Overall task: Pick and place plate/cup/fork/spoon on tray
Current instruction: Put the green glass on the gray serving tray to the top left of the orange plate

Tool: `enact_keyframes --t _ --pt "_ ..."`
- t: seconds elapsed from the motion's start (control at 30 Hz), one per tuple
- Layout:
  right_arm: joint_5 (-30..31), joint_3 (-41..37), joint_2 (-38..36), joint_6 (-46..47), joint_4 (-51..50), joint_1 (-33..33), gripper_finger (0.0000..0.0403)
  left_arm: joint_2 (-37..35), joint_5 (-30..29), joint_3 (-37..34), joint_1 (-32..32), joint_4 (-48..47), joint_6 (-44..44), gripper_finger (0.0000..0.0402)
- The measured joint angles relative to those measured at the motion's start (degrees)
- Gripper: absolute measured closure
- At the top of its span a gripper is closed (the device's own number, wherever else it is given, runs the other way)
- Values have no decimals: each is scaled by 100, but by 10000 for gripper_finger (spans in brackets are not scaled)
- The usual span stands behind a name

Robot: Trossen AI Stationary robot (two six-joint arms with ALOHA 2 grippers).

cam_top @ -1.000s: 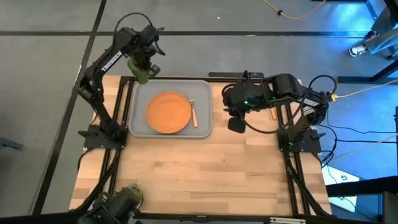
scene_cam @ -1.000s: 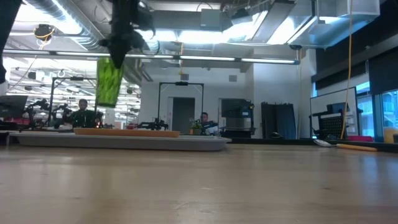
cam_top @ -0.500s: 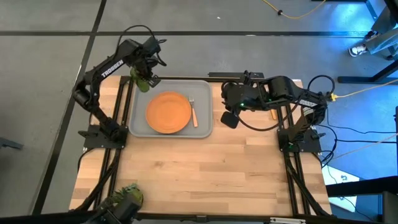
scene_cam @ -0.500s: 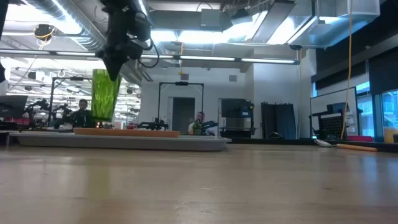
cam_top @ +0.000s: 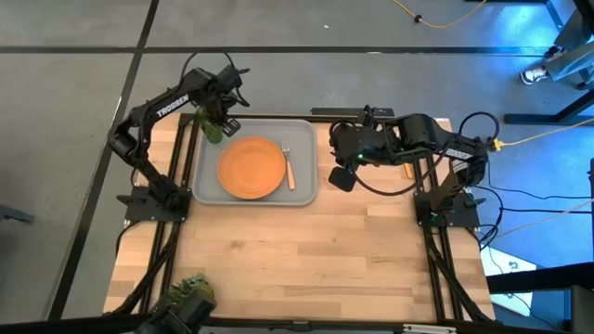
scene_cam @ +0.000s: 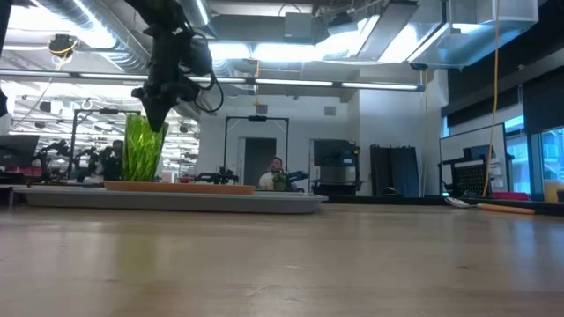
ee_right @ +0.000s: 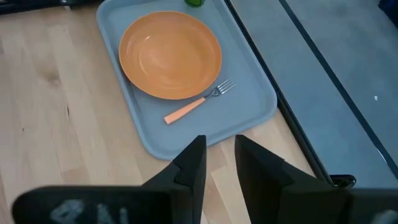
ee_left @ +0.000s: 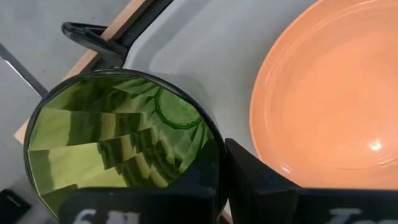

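My left gripper (scene_cam: 159, 113) is shut on the ribbed green cup (scene_cam: 143, 148), which stands upright over the grey tray's (cam_top: 306, 190) far left corner. I cannot tell whether its base touches the tray. The orange plate (cam_top: 251, 167) lies flat on the tray, and the fork (cam_top: 289, 165) lies to its right on the tray floor. The spoon (scene_cam: 493, 208) lies on the table at the far right, under the right arm. My right gripper (ee_right: 221, 155) hangs above the table to the right of the tray, open by a narrow gap, with nothing in it. My left gripper holds the cup by its rim (ee_left: 211, 134), on the side toward the plate. One finger (ee_left: 249, 171) is outside the wall and the other seems to be inside the cup. The fingers come from above, pointing down. The cup hangs upright below them.
A spiky green plant-like thing (cam_top: 190, 289) sits at the table's near left corner. The near half of the wooden table (cam_top: 306, 260) is bare. A yellow cable (cam_top: 548, 134) runs off to the right. People (scene_cam: 276, 172) sit in the room behind.
My left gripper has gone down with the cup toward the tray's far left corner. The cup, slightly tilted and well above the tray before, now stands upright with its base near tray level. My right gripper has turned a little at the wrist and stayed in place.
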Motion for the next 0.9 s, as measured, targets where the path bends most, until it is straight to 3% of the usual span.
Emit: enact_keyframes --t 0.47,0.7,0.9 --pt "0 0 0 -3 -3 0 313 -11 225 -413 -4 416 2 399" --pt "-1 0 0 -17 -3 0 313 15 83 -437 -35 352 0 359" --pt "-2 0 0 -133 -3 0 313 11 74 -437 -57 192 -39 347"
